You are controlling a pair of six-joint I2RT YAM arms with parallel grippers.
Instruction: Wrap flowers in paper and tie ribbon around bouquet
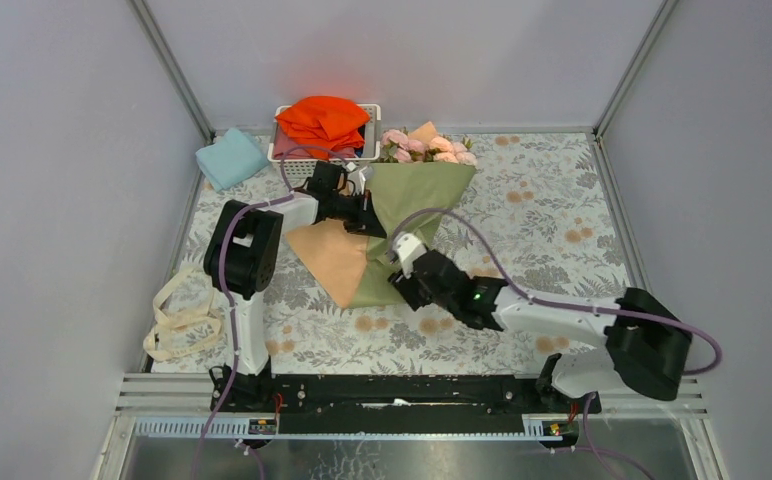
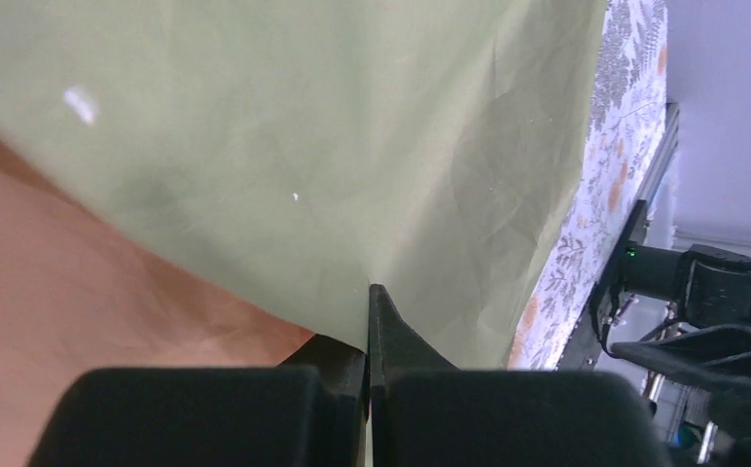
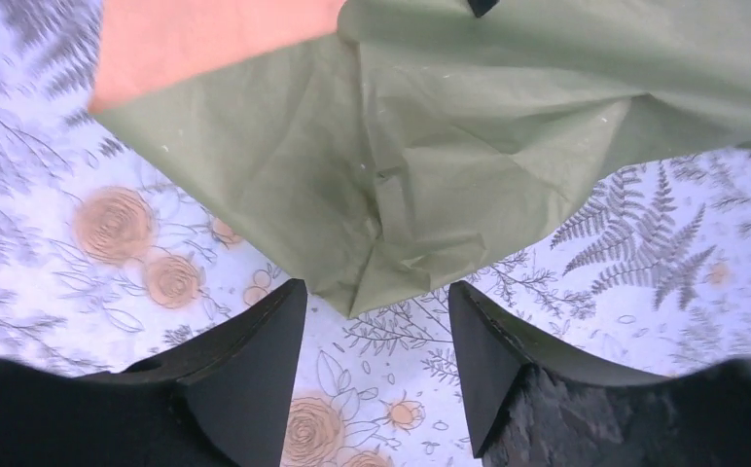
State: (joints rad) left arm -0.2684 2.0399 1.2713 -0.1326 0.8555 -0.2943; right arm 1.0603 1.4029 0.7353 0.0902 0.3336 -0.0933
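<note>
— What fills the top view?

— The table (image 1: 562, 200), under a leaf-and-rose print. From its middle up toward 12 o'clock lies the paper (image 1: 417, 200). It is olive green outside and rolled into a cone, with a peach flap spread flat at its 8 o'clock side.

— And behind it?

— A white basket (image 1: 374, 112) at 11 o'clock against the back wall, with an orange cloth (image 1: 322, 118) heaped in it. A light-blue cloth (image 1: 230, 158) sits at 10 o'clock, well apart from the cone.

— The ribbon?

— The ribbon (image 1: 177, 315) lies in loose cream loops at 8 o'clock, near the table's left edge.

— Flowers?

— The flowers (image 1: 427, 147) poke out of the cone's wide end at 12 o'clock, their pink heads just beside the basket (the stems are hidden inside the paper).

— Now the claws.

— The left claw (image 2: 369, 292) is pressed together on the paper's green face at the cone's 9 o'clock side, and creases run out from its tip. The right claw (image 3: 376, 292) stands apart and holds nothing. The cone's narrow point lies just ahead of its gap, at 6 o'clock.
</note>
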